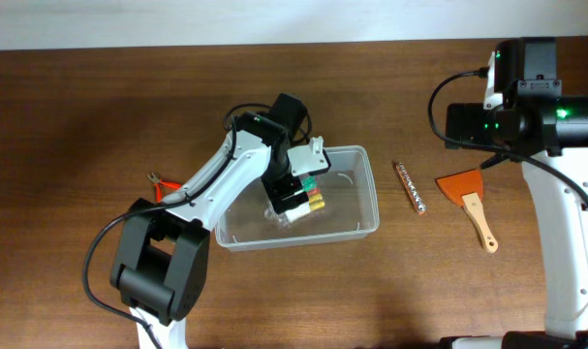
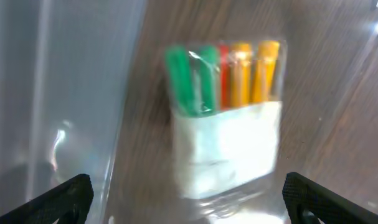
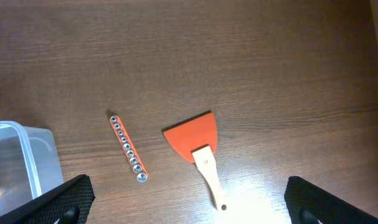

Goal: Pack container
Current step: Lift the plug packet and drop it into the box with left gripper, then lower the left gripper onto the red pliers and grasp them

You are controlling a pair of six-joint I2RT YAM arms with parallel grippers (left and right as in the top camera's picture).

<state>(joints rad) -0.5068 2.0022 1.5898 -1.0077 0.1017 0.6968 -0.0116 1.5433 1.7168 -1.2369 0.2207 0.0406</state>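
Observation:
The container (image 1: 372, 197), a clear plastic tub, sits at the table's middle; its corner also shows in the right wrist view (image 3: 27, 152). A clear pack of green, red and yellow-orange sticks with a white card (image 1: 310, 201) lies inside it, blurred in the left wrist view (image 2: 226, 124). My left gripper (image 1: 290, 197) hangs over the tub's inside, its fingers (image 2: 189, 202) wide apart and clear of the pack. My right gripper (image 3: 189, 199) is open and empty, high above the table's right part.
An orange scraper with a wooden handle (image 1: 471, 197) (image 3: 195, 140) and an orange rail of sockets (image 1: 410, 188) (image 3: 127, 148) lie right of the tub. A small red-handled tool (image 1: 161, 181) lies left, by the left arm.

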